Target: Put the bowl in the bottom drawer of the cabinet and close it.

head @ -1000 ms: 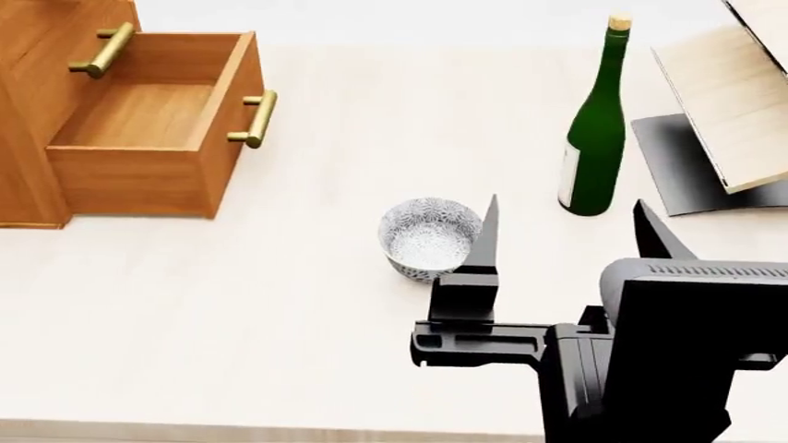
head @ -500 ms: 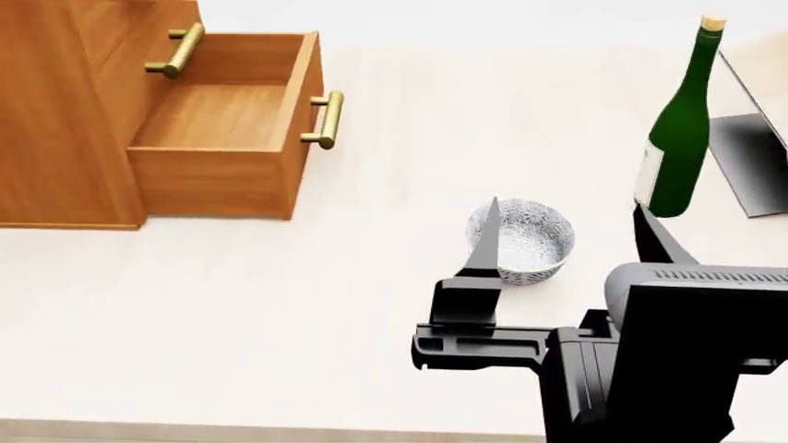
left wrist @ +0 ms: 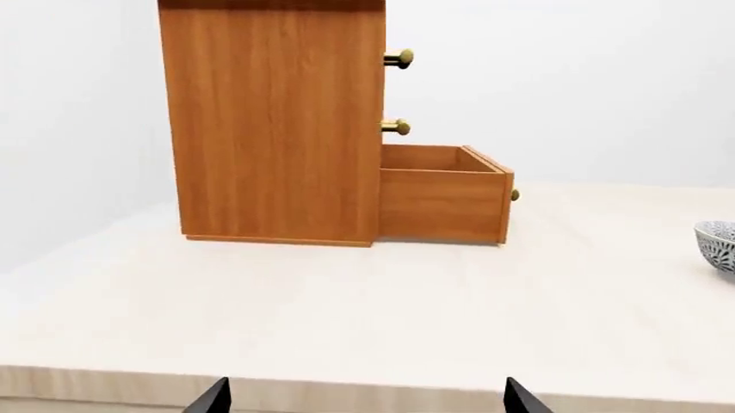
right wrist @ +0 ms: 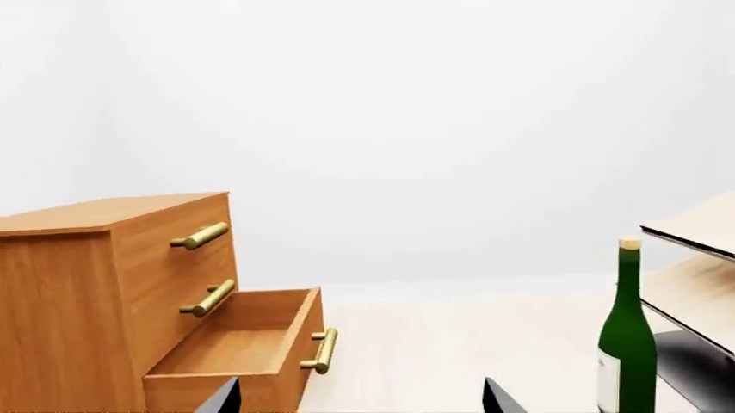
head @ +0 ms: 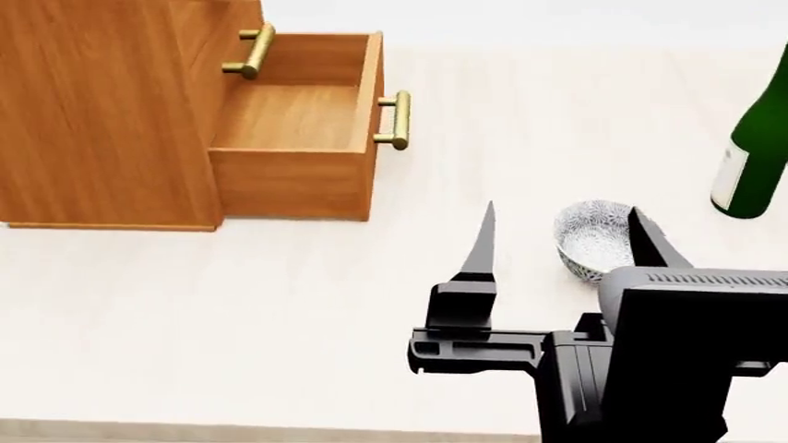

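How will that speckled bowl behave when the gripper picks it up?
The bowl looks rigid and glazed, so probably slippery in a pinch. It is small, so likely light. Upright on the table, a push should slide it rather than tip it.

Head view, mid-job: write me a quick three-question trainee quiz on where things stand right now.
1. True or false: the bowl already lies inside the bottom drawer.
2. Multiple choice: the bottom drawer is (A) pulled out and holding nothing, (B) shut, (C) pulled out with a bottle in it.
3. Fill in: the tall dark object at the head view's right edge is a green ____.

Key
1. False. The bowl stands on the table, beyond the fingers of the right gripper, whose jaws are spread apart.
2. A
3. bottle
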Controlling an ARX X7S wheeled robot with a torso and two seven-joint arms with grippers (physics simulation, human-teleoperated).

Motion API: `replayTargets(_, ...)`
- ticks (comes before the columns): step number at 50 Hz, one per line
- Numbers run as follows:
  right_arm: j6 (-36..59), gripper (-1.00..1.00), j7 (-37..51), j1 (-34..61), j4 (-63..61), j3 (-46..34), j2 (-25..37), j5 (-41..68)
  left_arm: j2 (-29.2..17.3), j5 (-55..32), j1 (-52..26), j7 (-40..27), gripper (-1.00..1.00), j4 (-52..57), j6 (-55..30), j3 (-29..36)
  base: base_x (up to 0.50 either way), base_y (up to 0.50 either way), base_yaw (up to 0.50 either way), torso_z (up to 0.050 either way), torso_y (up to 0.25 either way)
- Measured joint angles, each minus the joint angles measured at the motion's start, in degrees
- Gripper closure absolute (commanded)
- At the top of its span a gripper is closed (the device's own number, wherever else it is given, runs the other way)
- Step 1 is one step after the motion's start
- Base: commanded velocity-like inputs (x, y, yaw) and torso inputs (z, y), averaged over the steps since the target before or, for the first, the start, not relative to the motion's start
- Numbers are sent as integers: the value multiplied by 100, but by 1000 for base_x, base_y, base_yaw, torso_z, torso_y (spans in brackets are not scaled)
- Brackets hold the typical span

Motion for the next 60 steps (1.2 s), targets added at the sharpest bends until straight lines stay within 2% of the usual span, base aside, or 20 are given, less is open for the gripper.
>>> replayTargets(49, -279, -100, 200, -147, 92, -178, 157, 147, -160, -70, 9, -172, -100, -6, 66, 149, 0, 286, 0, 0, 0)
replayTargets(60, -384, -100, 241, -176, 113, -222, 205, 150, -194, -84, 12, -206, -100, -18, 81, 176, 219, 0, 0, 0, 0)
